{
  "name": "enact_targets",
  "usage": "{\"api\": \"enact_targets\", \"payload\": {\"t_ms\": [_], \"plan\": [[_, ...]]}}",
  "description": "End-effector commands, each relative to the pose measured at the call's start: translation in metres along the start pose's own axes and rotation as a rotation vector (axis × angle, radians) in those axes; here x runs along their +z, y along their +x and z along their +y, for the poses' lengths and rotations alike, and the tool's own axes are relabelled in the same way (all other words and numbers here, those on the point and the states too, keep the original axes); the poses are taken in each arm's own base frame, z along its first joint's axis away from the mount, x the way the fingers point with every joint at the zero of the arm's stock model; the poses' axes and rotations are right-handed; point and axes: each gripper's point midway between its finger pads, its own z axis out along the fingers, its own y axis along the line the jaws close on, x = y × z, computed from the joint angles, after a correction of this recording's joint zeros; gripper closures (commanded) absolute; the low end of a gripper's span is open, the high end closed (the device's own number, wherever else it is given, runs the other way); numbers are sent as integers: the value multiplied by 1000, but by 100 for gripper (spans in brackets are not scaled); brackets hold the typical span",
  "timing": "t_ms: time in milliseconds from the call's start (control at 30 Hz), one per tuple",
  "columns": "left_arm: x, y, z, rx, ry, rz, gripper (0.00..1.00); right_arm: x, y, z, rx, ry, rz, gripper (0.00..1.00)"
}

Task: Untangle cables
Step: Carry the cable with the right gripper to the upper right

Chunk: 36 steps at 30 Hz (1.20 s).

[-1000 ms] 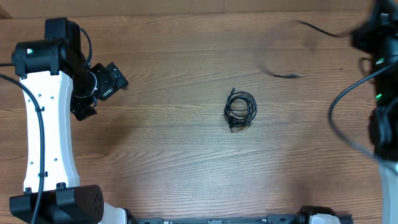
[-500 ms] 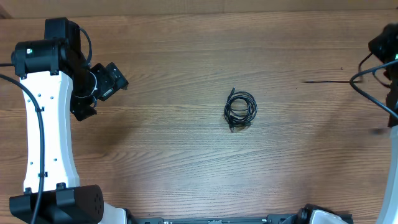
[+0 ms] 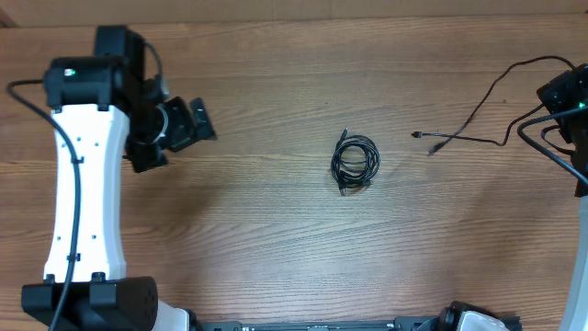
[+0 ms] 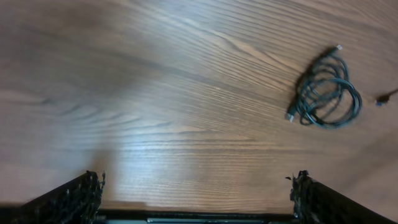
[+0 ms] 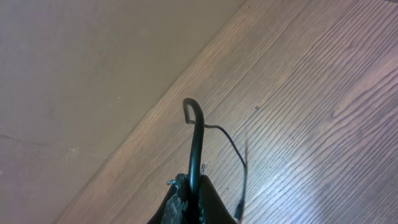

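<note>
Risk: right gripper (image 5: 189,190) pinches shut on one loose cable (image 3: 459,138), hold apparently shallow, left gripper (image 4: 196,190) wide open and empty, so the strand may slip out or snag the coil (image 3: 355,164).

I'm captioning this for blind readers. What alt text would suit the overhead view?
A small coil of black cables lies at the middle of a wooden table, seen from above. To its right a loose cable trails in from the right arm at the frame edge; the left arm stands apart on the left.
</note>
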Motion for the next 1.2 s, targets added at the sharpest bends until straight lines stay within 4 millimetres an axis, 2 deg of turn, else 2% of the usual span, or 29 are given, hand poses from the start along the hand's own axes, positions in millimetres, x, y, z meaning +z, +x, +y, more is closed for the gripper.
{"api": "enact_targets", "payload": {"t_ms": [0,133,267,333,400,467,600,667,733,800,867,900,933,967,1000,1033,1100,1167], "plan": [[-4,7,-25,121,45,-26,0,-10,-11,3,14,-12,-54,96],[-2,8,-38,164,59,-39,0,1,-19,5,15,-12,-79,96],[-1,9,-44,183,64,-43,0,35,-26,12,14,-27,-86,96],[-1,8,-44,183,65,-44,1,57,-34,25,12,-78,-104,96],[-1,9,-44,183,65,-43,0,70,-48,49,6,-189,-141,96],[-1,9,-44,183,65,-43,0,65,-69,75,-8,-318,-208,96],[-1,9,-44,179,65,-43,0,26,-124,119,-38,-490,-406,96],[-1,9,-44,180,66,-44,0,14,-141,131,-56,-513,-447,96],[-1,8,-44,180,66,-45,0,15,-150,136,-86,-501,-455,96],[-1,9,-44,179,66,-44,0,29,-153,129,-86,-445,-449,96],[-1,9,-44,176,66,-41,0,56,-146,114,-69,-369,-410,93],[-1,10,-45,177,68,-40,0,74,-139,105,-68,-334,-373,87],[-1,10,-46,180,68,-39,0,108,-121,87,-65,-268,-287,66],[0,11,-47,179,68,-38,0,126,-111,75,-65,-228,-239,62],[0,11,-47,179,69,-37,0,143,-100,62,-62,-189,-192,50],[0,12,-48,182,68,-35,0,157,-90,49,-67,-151,-148,45],[1,14,-49,187,68,-30,0,177,-74,27,-77,-88,-77,43],[1,15,-50,192,68,-29,0,187,-67,7,-68,-28,-44,36]]}}
